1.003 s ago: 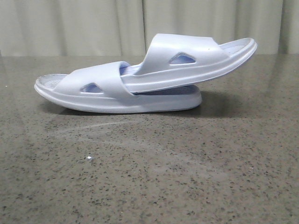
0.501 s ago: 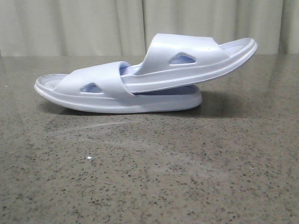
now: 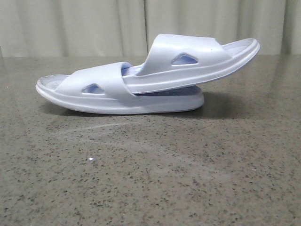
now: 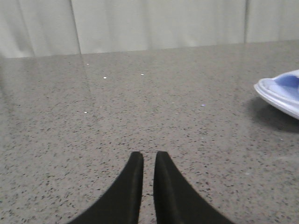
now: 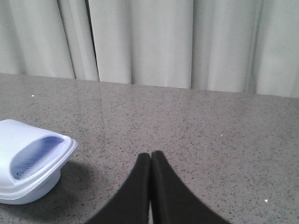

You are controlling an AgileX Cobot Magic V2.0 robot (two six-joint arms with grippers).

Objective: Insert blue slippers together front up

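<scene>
The two blue slippers lie nested at the middle of the table in the front view. The lower slipper [image 3: 117, 101] rests flat. The upper slipper [image 3: 188, 66] has one end pushed under the lower one's strap and its other end tilted up to the right. One slipper end shows in the left wrist view [image 4: 280, 93], and another in the right wrist view [image 5: 28, 158]. My left gripper [image 4: 149, 154] holds nothing, its fingers nearly together with a thin slit between them. My right gripper [image 5: 150, 154] is shut and empty. Both hover over bare table, apart from the slippers.
The speckled grey stone table [image 3: 150, 179] stretches in front of the slippers. A pale curtain [image 3: 94, 23] hangs behind the table's far edge. Neither arm shows in the front view.
The nested slippers sit a few pixels further right than a second ago. Nothing else differs.
</scene>
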